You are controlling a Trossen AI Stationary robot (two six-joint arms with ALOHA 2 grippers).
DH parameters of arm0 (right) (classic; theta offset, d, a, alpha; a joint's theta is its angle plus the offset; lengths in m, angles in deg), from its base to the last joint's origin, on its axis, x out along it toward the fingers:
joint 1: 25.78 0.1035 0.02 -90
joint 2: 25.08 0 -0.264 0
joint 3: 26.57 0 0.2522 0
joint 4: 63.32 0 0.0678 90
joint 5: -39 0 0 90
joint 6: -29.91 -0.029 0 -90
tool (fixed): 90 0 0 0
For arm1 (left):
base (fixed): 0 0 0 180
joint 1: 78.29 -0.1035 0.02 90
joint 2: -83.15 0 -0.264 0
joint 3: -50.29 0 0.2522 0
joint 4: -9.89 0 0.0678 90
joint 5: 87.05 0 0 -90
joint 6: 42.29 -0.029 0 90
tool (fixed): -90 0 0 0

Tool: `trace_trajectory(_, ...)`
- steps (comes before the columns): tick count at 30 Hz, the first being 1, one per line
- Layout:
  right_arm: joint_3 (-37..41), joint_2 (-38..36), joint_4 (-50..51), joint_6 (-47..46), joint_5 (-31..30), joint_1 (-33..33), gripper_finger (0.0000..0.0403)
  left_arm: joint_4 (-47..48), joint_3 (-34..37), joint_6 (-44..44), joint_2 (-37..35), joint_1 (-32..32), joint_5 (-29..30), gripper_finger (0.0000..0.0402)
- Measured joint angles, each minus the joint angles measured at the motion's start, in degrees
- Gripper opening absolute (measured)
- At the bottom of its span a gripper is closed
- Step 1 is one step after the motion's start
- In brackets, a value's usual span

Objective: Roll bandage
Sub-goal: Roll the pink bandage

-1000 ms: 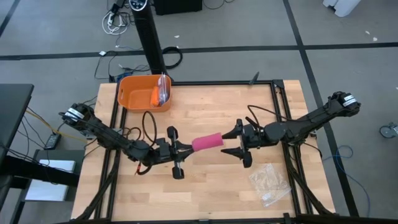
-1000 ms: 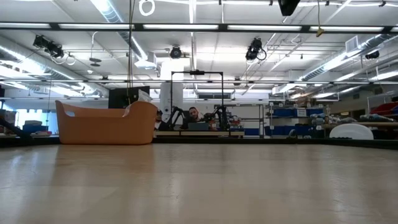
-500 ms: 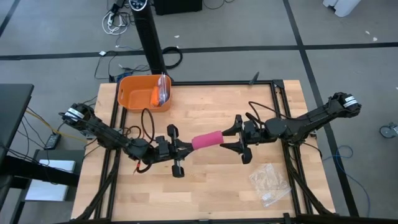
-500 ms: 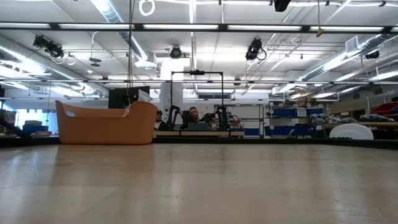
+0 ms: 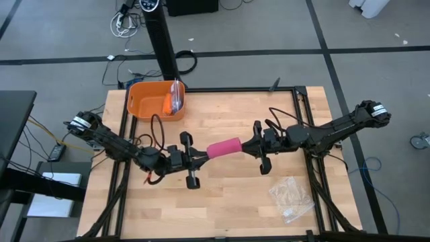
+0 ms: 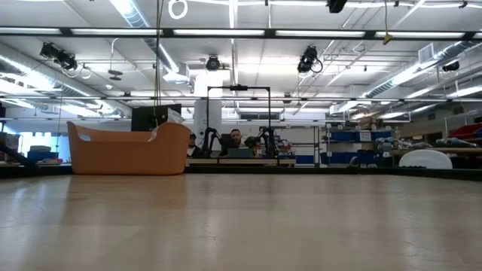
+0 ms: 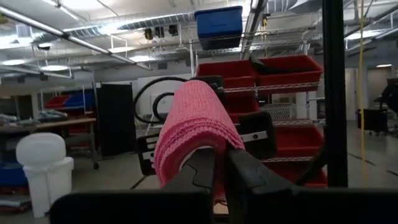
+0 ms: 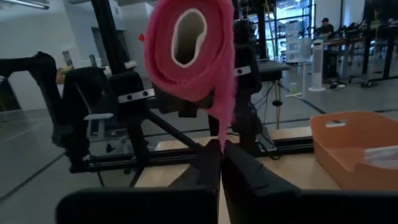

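The bandage (image 5: 223, 148) is a magenta-pink roll held level above the middle of the table, lying left to right between my two grippers. My left gripper (image 5: 201, 156) is shut on its left end. My right gripper (image 5: 248, 149) is shut at its right end. The right wrist view shows the roll (image 8: 189, 46) end-on, with a hollow core and a short loose tail hanging down to my fingers. In the left wrist view the roll (image 7: 196, 127) stretches away from my fingers. The low view shows neither gripper nor the bandage. My left gripper pinches the lower rim of the roll's left end (image 7: 208, 149) between its two fingers. The fingers come level from the table's left and lie along the roll, which is lifted clear of the table. My right gripper pinches the lower end of the loose tail (image 8: 221, 138) that hangs from the roll's right end. The fingers come level from the table's right. The tail runs straight down from the roll to the fingers.
An orange tub (image 5: 156, 99) holding a few items stands at the far left of the table. A clear crinkled plastic bag (image 5: 290, 196) lies near the front right. Bare wood lies under and in front of the roll.
My right gripper has moved a little toward the table's far side, at the roll's right end. Its fingers have gone from wide open to shut on the hanging tail. The roll has stayed lifted and level in my left gripper.
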Motion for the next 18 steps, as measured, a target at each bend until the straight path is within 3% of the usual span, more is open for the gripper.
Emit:
trace_trajectory(6, -0.02, -0.04, -0.20, -2.36, 4.08, 0.62, 0.0003, -0.66, 0.00, -3.82, 0.00, 0.03, 3.82, 0.0019)
trace_trajectory(18, -0.80, -0.07, -3.15, -2.71, 4.55, 0.39, 0.0002, 3.75, 0.00, -3.85, 1.07, 0.03, 6.91, 0.0019)
